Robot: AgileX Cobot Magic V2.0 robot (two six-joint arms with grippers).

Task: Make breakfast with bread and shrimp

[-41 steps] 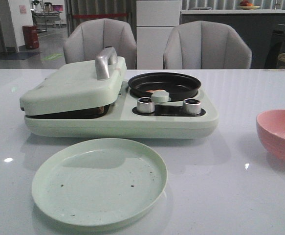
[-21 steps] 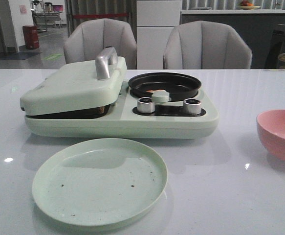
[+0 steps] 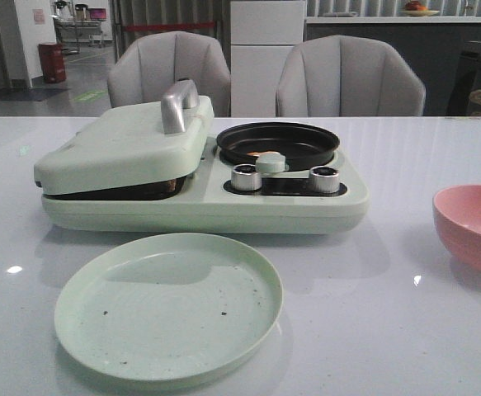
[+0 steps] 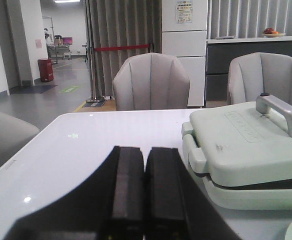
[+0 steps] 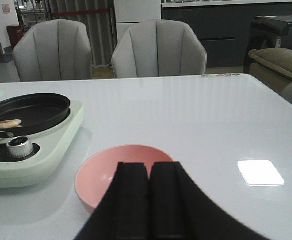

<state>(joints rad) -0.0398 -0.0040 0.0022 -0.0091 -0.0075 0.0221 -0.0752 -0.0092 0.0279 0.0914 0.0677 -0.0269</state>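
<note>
At twelve o'clock of the plate [image 3: 167, 305], the shrimp [image 5: 8, 123] in the black pan [image 3: 277, 144] looks soft and slippery; I'd pinch its middle, though both my left gripper [image 4: 136, 186] and right gripper [image 5: 148, 195] are pressed together, empty.

Pink bowl [image 3: 473, 224], black pan [image 3: 278, 142]

You are looking at a staged dining and kitchen corner inside a larger showroom or lab building. A glossy white table [image 3: 405, 330] holds a pale green countertop cooker [image 3: 199, 177], a green plate [image 3: 167, 305] and a pink bowl [image 3: 473, 227]. Two grey padded chairs [image 3: 349, 78] face you across it. Behind them stand a white fridge [image 3: 266, 49] and a dark counter [image 4: 256, 57]. To the left, a red rope barrier [image 4: 121, 48] and a red bin [image 3: 51, 62] mark an open hall.
</note>
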